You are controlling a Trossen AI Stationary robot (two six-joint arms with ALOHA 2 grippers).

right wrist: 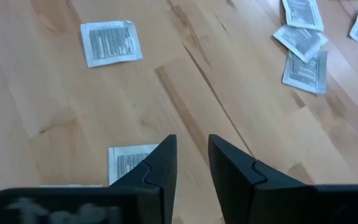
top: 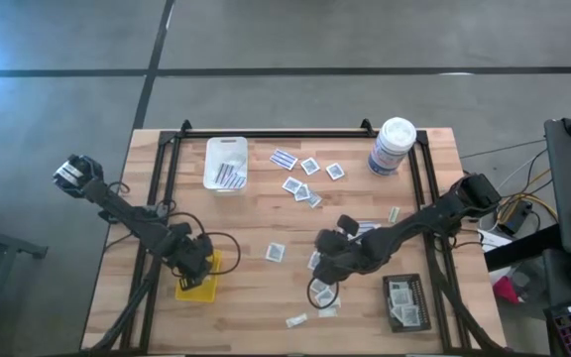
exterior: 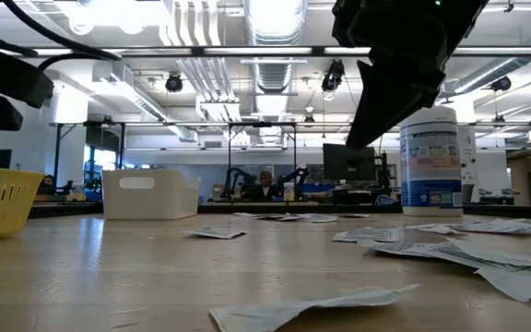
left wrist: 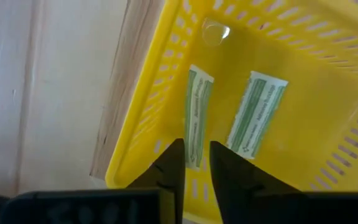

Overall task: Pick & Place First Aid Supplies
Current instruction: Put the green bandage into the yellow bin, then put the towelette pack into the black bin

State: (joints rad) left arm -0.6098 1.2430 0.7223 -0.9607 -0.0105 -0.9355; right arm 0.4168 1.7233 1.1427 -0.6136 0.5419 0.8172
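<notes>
Packets [top: 303,188] of first aid supplies are seen scattered across the middle of the wooden table [top: 256,297], most of them between the white tray [top: 225,164] and the black tray [top: 404,300]. A few striped strips are held in the white tray, several square packets in the black tray, and two pale green-printed strips [left wrist: 255,111] on the floor of the yellow tray [top: 198,280]. The left gripper [left wrist: 196,163] is positioned over the yellow tray, its fingers parted by a narrow gap with nothing between them. The right gripper [right wrist: 191,163] is held above the bare wood near the table's middle, fingers likewise slightly apart and empty; one square packet [right wrist: 128,163] is seen just beside its finger, another [right wrist: 109,42] farther off. A white canister [top: 393,146] with a blue label is placed upright near the far right corner.
</notes>
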